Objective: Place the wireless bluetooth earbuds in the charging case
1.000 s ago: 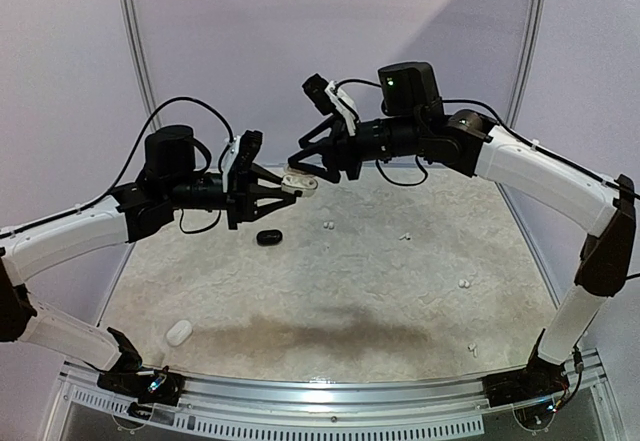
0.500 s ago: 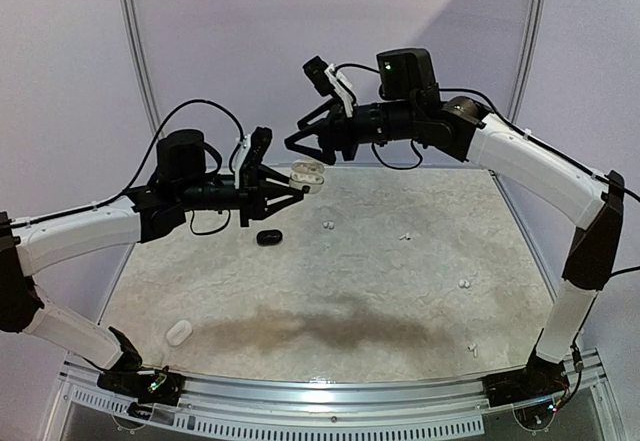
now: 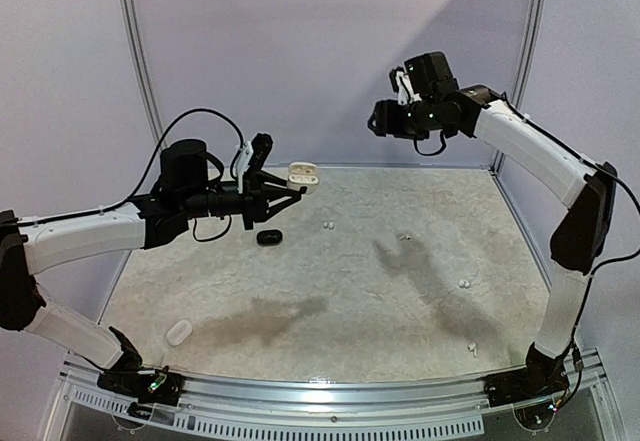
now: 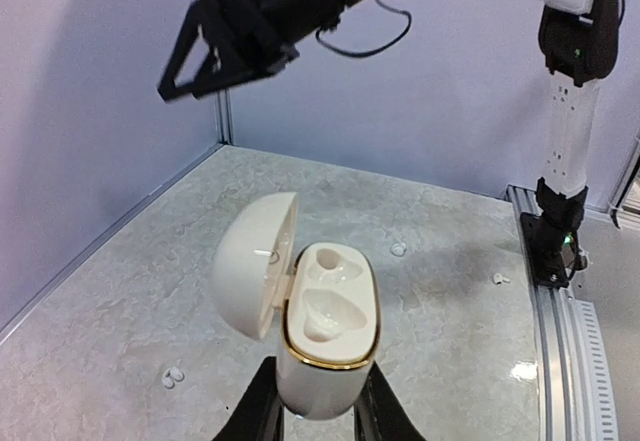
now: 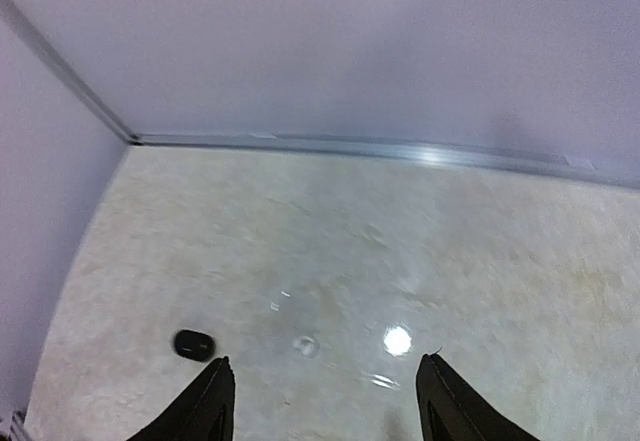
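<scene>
White with a gold rim, the charging case [image 4: 325,336] is pinched at its lower body by the shut left claw [image 4: 315,416], which holds it up off the bench [image 3: 330,301]. Its lid [image 4: 255,261] is swung open to the side and the two moulded wells face upward. Both wells look empty, and this pose seems meant to offer them to the other arm. The right claw [image 5: 325,391] hangs high over the far side of the bench, jaws apart and gripping nothing. Its camera looks down on the surface, as if choosing a bud. The earbuds [image 3: 327,226] lie loose on the bench, well below the case. A white pair sits just right of a black oval case [image 3: 268,237], and more white ones are scattered toward the right edge. A closed white case [image 3: 179,333] rests near the front left. Nothing is inserted yet. The next move probably calls for a careful pinch on one tiny, slippery bud.
</scene>
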Robot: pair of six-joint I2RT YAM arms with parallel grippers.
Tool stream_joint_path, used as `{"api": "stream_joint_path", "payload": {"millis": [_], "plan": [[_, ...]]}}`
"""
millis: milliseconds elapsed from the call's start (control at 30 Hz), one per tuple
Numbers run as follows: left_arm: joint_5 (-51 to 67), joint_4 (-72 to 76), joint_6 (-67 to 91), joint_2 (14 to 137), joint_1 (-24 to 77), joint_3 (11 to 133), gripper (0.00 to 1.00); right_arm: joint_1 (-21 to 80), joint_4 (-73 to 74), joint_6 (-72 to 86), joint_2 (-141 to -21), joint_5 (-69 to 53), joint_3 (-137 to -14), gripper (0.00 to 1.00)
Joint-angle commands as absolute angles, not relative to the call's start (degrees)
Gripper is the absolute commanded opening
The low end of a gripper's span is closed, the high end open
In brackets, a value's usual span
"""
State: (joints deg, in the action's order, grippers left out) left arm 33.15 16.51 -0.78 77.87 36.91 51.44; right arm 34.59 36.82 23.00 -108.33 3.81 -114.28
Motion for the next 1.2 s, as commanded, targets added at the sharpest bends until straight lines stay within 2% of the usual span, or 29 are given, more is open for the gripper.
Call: {"api": "stream_joint_path", "payload": {"millis": [0, 233, 667, 900, 1167], "plan": [[31.77, 19.45, -0.3, 78.05, 36.0, 50.32, 0.0, 31.81, 54.26, 34.83, -116.63, 11.85, -112.65, 0.62], [31.9, 19.97, -0.23, 77.74, 35.68, 49.84, 0.0, 30.88, 57.98, 37.05, -125.45, 16.57, -112.63, 0.6], [32.16, 20.05, -0.26, 77.92, 35.51, 49.83, 0.0, 30.88, 59.75, 31.63, -137.13, 19.67, -115.11, 0.6], [32.25, 19.96, -0.38, 77.71, 35.52, 49.83, 0.0, 30.9, 60.7, 30.62, -138.7, 19.26, -113.4, 0.59], [32.26, 19.86, -0.63, 77.76, 35.54, 49.83, 0.0, 30.93, 59.37, 30.87, -133.86, 18.68, -105.77, 0.59]]}}
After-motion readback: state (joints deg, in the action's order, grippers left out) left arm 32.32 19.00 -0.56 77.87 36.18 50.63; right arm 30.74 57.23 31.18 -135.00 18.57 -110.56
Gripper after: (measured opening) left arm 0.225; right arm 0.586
